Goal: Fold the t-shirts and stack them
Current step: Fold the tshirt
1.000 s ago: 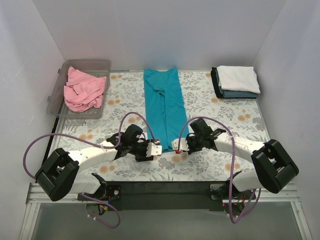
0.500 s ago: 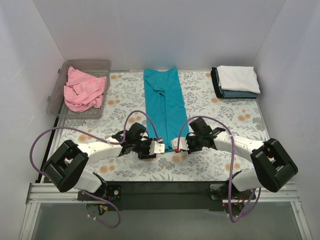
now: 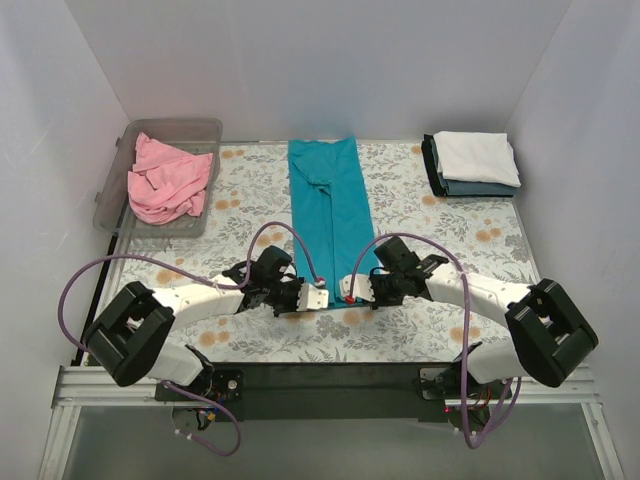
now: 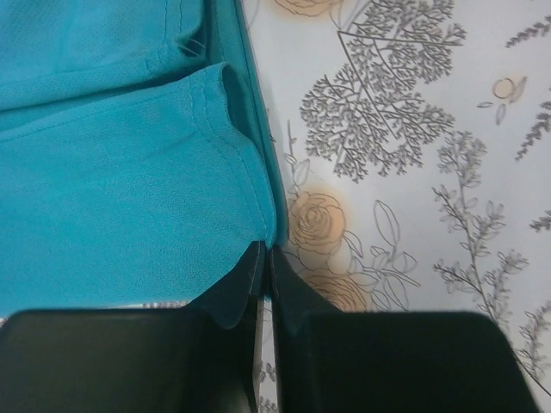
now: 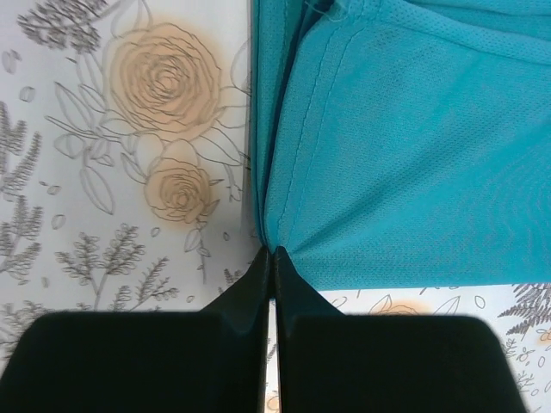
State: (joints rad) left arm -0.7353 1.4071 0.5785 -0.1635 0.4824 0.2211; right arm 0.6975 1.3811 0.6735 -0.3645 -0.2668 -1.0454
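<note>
The floral-patterned surface (image 3: 440, 215) filled the middle of the top view. A teal cloth t-shirt (image 3: 330, 210), folded into a long strip, ran from upper centre down to lower centre. A clear plastic bin (image 3: 175, 128) at upper left held a crumpled pink cloth t-shirt (image 3: 168, 180). At upper right, a folded white cloth t-shirt (image 3: 477, 157) lay on a dark grey-blue cloth t-shirt (image 3: 485, 188). The left tool (image 4: 265, 258) was pinched together on the strip's lower left corner, and the right tool (image 5: 273, 258) was clamped on its lower right corner.
</note>
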